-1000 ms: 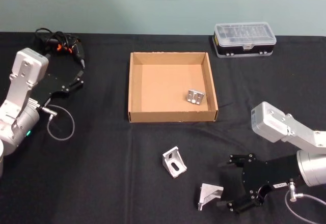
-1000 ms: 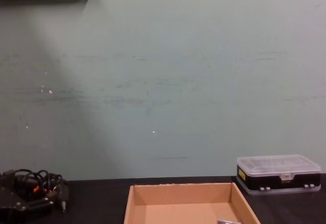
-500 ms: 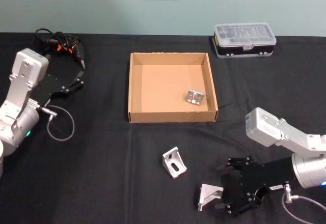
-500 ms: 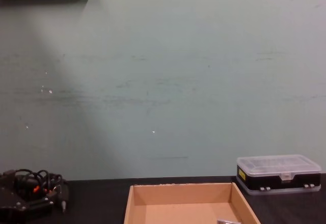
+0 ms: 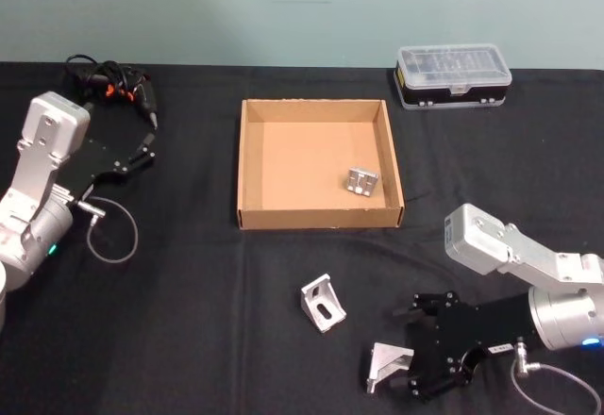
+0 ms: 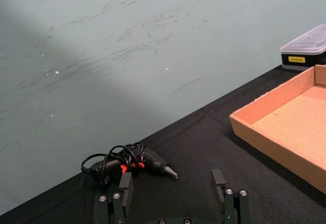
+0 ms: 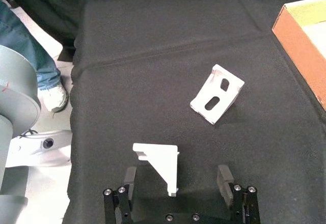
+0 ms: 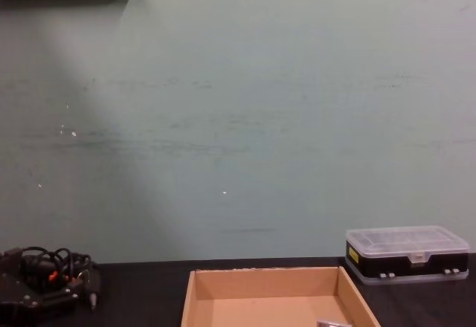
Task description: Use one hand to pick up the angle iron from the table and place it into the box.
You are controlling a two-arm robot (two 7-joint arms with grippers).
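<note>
The right gripper (image 5: 409,354), black on a silver-grey arm, is reaching low over the near right part of the flat matte black table (image 5: 189,292). Its two fingers (image 7: 224,179) are standing wide apart, and a silver L-shaped metal angle iron (image 5: 385,364) is lying on the table between them, touching neither in the right wrist view (image 7: 160,160).

A second angle iron (image 5: 323,302), slotted, is resting on the table just beyond and to the left, near the front wall of the wide, shallow tan cardboard box (image 5: 241,165). A third angle iron (image 5: 361,181) is lying inside the box near its right wall.

Behind the box to the right, a black case with a clear plastic lid (image 5: 453,74) is sitting.

The left gripper (image 5: 146,149) is sitting parked at the far left, its fingers (image 6: 219,179) spread open, close to a black and orange glue gun with a coiled black cable.
</note>
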